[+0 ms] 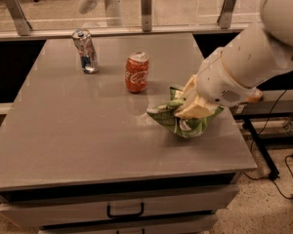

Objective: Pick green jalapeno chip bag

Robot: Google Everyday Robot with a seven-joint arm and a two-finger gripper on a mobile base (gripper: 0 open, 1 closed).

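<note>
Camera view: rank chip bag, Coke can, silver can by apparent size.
1. green jalapeno chip bag, partly hidden by the tool clamped on it
2. red Coca-Cola can and silver-blue can: look alike; silver-blue one sits farther back

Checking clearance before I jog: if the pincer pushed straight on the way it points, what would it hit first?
The green jalapeno chip bag, bunched in the pincer; right beneath it, the grey table. Depth is hard to judge, but nothing else lies in that line.
</note>
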